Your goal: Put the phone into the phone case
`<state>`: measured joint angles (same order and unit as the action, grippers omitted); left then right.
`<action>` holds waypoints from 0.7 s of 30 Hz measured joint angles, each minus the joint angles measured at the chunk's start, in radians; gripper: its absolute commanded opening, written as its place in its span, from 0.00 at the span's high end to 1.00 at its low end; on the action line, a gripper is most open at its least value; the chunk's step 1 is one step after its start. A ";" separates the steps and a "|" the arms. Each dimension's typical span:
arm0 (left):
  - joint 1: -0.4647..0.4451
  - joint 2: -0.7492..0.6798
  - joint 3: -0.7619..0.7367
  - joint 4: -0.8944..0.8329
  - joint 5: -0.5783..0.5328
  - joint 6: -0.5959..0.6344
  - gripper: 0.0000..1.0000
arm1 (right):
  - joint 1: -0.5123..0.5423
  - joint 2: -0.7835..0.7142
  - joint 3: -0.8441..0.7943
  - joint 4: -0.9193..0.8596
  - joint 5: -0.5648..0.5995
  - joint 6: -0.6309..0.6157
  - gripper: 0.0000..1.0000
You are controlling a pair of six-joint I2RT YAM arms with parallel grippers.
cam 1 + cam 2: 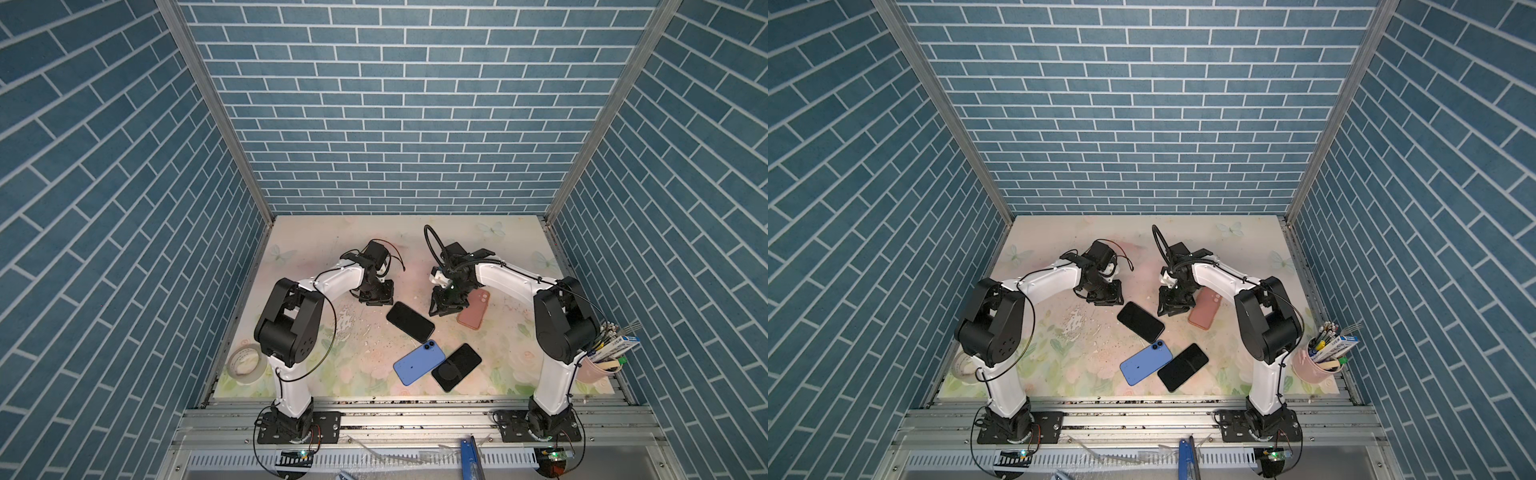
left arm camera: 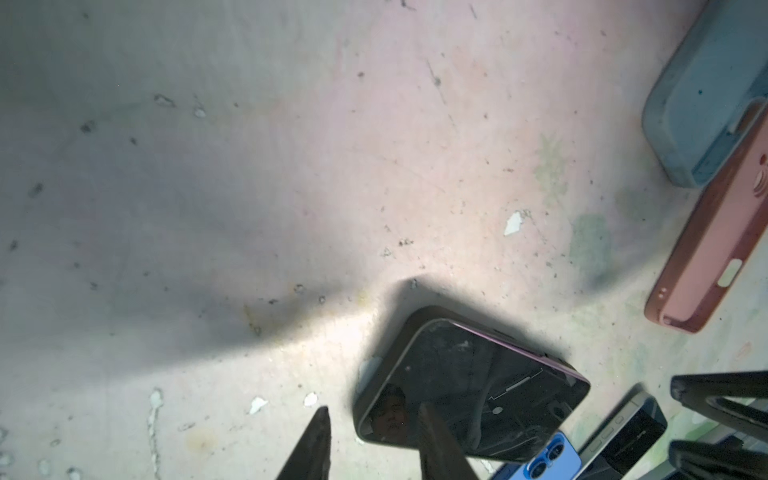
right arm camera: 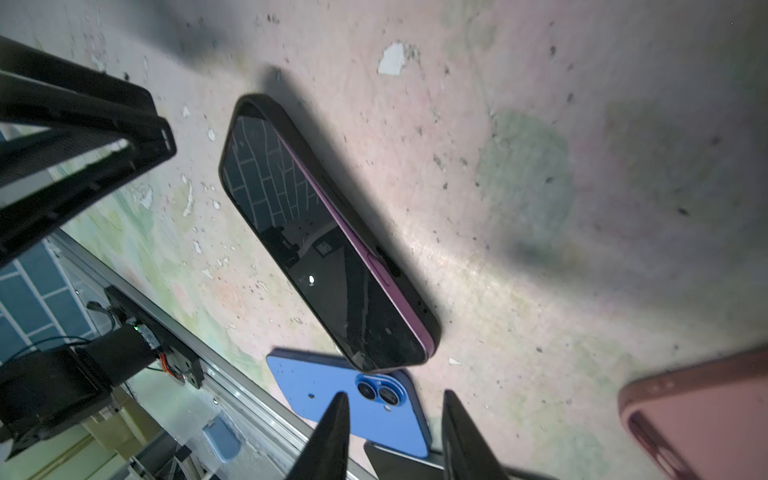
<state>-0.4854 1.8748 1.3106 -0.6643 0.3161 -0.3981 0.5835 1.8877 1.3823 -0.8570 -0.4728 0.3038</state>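
A phone [image 1: 410,320] [image 1: 1140,319] with a dark screen and a purple edge lies screen-up in a dark phone case [image 3: 409,286] at the table's middle. Along one long side the purple edge [image 3: 365,266] shows above the case's rim. My left gripper [image 1: 377,302] [image 2: 376,409] hangs open over the phone's far corner, nothing between its fingers. My right gripper [image 1: 445,309] [image 3: 395,395] is open too and holds nothing, just right of the phone. A pink case [image 1: 473,309] [image 3: 698,415] lies right beside it.
A blue phone [image 1: 419,362] lies camera-side up next to a black slab with a ring mark [image 1: 456,367] near the front. Beside the pink case sits a grey-blue case-like thing [image 2: 706,104]. Tape roll [image 1: 246,365] front left; pink cup of pens [image 1: 598,368] front right.
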 measured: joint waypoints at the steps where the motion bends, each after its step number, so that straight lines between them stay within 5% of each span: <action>1: -0.010 0.001 0.000 -0.008 -0.009 0.003 0.63 | 0.000 0.000 0.000 -0.006 0.000 -0.009 0.68; 21: -0.080 0.073 0.043 -0.131 -0.125 0.014 0.68 | 0.031 0.027 -0.044 0.006 0.089 -0.034 0.74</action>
<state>-0.5655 1.9480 1.3533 -0.7956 0.1909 -0.3836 0.6140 1.9152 1.3380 -0.8505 -0.3840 0.2699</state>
